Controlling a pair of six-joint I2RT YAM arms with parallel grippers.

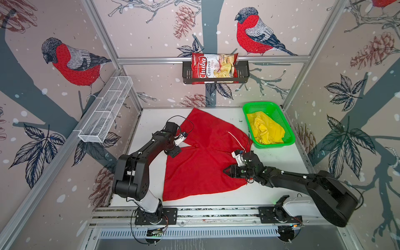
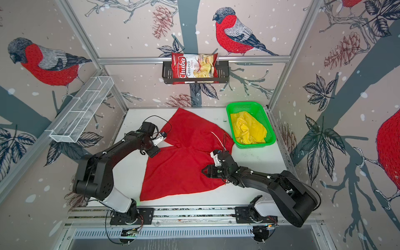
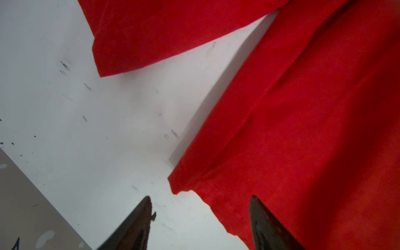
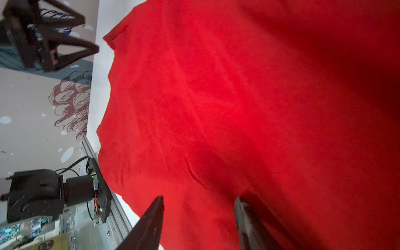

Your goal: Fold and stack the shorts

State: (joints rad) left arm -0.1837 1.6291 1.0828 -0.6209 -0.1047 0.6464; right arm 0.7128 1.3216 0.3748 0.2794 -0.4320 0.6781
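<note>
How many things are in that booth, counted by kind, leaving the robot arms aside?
Shorts: 2, the red shorts and the yellow shorts
Baskets and racks: 3, the green basket, white wire rack and black shelf
Chips bag: 1
Total: 6

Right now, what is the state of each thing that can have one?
Bright red cloth shorts: spread out unfolded on white table.
Bright yellow cloth shorts: crumpled in green plastic mesh basket.
Left gripper: open, holding nothing.
Right gripper: open, holding nothing.
</note>
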